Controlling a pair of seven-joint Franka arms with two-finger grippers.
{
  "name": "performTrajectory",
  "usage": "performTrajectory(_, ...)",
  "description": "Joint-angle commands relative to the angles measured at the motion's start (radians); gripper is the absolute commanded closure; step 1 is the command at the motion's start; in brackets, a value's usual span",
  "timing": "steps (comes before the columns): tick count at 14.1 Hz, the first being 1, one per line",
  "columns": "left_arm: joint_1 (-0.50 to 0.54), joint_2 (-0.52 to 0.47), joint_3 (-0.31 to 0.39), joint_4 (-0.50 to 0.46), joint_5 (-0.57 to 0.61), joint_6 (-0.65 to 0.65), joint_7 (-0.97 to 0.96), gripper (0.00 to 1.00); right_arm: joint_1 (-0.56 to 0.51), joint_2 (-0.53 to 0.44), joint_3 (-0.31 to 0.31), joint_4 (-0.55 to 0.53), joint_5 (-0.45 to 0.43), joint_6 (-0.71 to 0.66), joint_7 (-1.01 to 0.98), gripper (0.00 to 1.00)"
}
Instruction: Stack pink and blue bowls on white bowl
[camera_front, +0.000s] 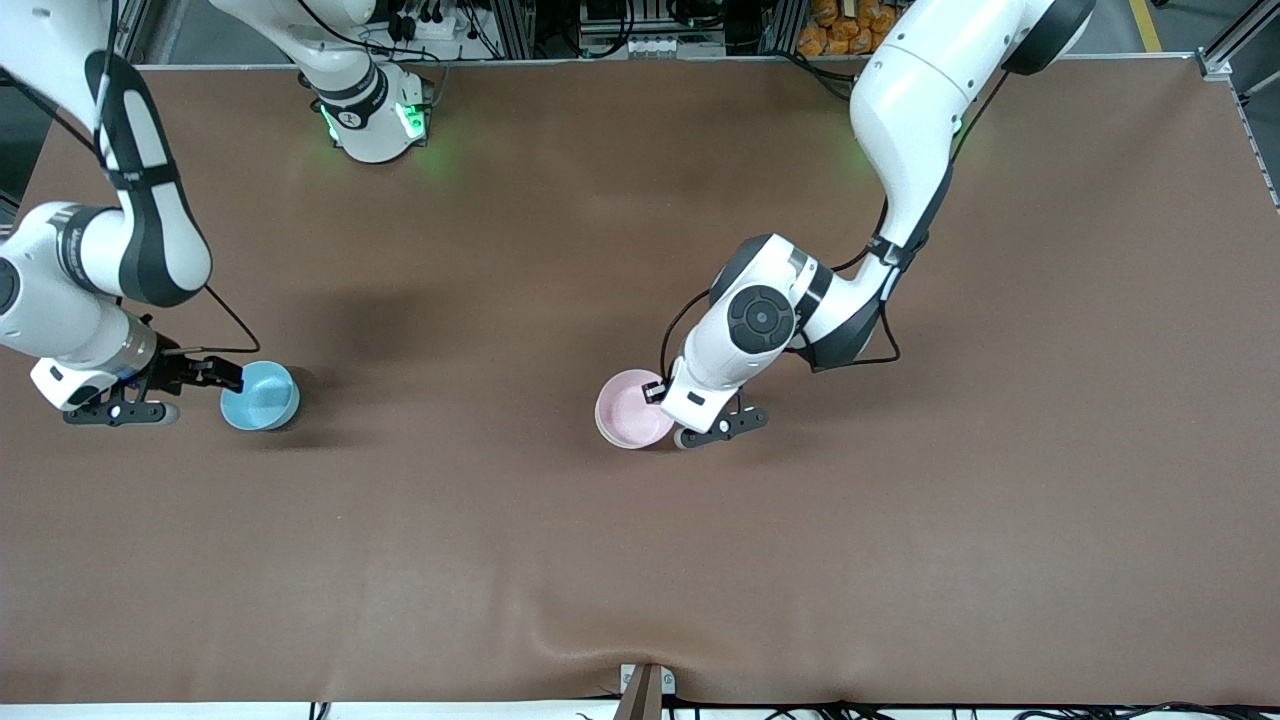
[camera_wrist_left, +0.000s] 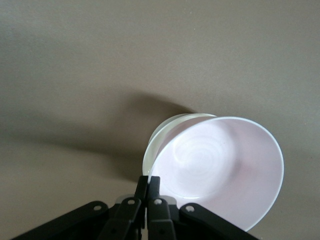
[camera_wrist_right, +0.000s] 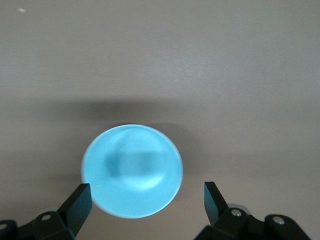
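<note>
brown matting covered the whole table (camera_front: 640, 560). toward the right arm's end sat the blue bowl (camera_front: 260, 396), upright on the mat, and the right gripper (camera_front: 215, 375) hung well above it with fingers (camera_wrist_right: 77, 202) spread wide, holding nothing. near the middle of the table the left gripper (camera_front: 662, 393) had its jaws pinched tight on the rim of the pink bowl (camera_front: 632, 408). from the left wrist, that pink bowl sat tilted above the white bowl (camera_wrist_left: 162, 135), whose pale rim peeked out beside it.
</note>
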Motion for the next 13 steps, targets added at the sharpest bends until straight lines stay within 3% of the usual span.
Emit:
performTrajectory(1,-0.019,0.023,0.013,0.032,-0.011,0.021,-0.006,1.00,-0.058,0.083,0.013,0.034,-0.004,0.068,-0.077,0.00)
performTrajectory(6,-0.027,0.039,0.013,0.029,-0.005,0.044,-0.006,1.00,-0.090,0.168,0.016,0.058,0.002,0.072,-0.091,0.00)
performTrajectory(8,-0.027,0.045,0.013,0.028,-0.005,0.045,-0.006,1.00,-0.088,0.185,0.014,0.058,0.077,0.072,-0.097,0.00)
performTrajectory(12,-0.027,0.059,0.013,0.026,-0.005,0.062,-0.003,1.00,-0.084,0.194,0.014,0.065,0.087,0.072,-0.095,0.02)
performTrajectory(13,-0.027,0.062,0.013,0.026,-0.005,0.068,-0.003,1.00,-0.082,0.194,0.014,0.064,0.087,0.072,-0.094,0.32)
